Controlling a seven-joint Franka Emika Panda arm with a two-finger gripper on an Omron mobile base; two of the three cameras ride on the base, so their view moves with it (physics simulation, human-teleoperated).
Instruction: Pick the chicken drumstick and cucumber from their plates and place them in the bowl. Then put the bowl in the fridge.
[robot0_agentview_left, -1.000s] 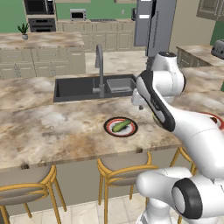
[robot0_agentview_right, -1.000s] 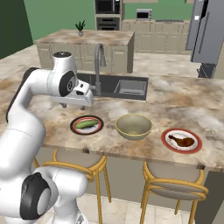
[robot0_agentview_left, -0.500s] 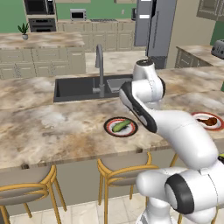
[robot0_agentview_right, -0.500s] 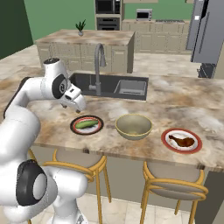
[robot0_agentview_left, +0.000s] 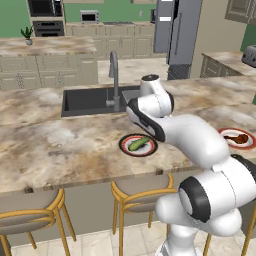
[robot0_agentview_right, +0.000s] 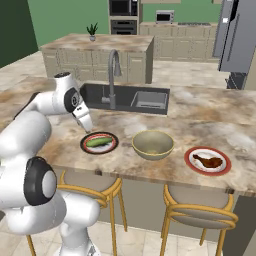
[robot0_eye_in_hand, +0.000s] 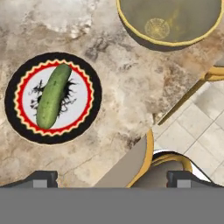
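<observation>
The light-green cucumber (robot0_eye_in_hand: 53, 95) lies on a black-rimmed plate (robot0_eye_in_hand: 26, 127) with a dark patterned centre, at the left of the hand view. My gripper (robot0_eye_in_hand: 112, 179) is open above the counter, nothing between its fingertips (robot0_eye_in_hand: 41, 178). The right base view has the gripper (robot0_agentview_right: 87, 126) just behind and left of the cucumber (robot0_agentview_right: 97, 142). To its right stand the empty cream bowl (robot0_agentview_right: 153, 144) and the chicken drumstick (robot0_agentview_right: 207, 160) on its own plate (robot0_agentview_right: 190, 152). The left base view shows the cucumber (robot0_agentview_left: 139, 144), the drumstick (robot0_agentview_left: 236, 138) and the grey fridge (robot0_agentview_left: 177, 30) far behind.
A dark sink (robot0_agentview_right: 125, 96) with a tall faucet (robot0_agentview_right: 114, 75) lies behind the plates. The counter's front edge (robot0_eye_in_hand: 131, 162) runs right under my hand, with wooden stools (robot0_agentview_right: 200, 210) below it. An island counter (robot0_agentview_right: 95, 45) stands across the aisle.
The arm has swung left and folded down, so the hand now hangs low beside the cucumber plate. The jaws stay wide open. Plates and bowl have not moved.
</observation>
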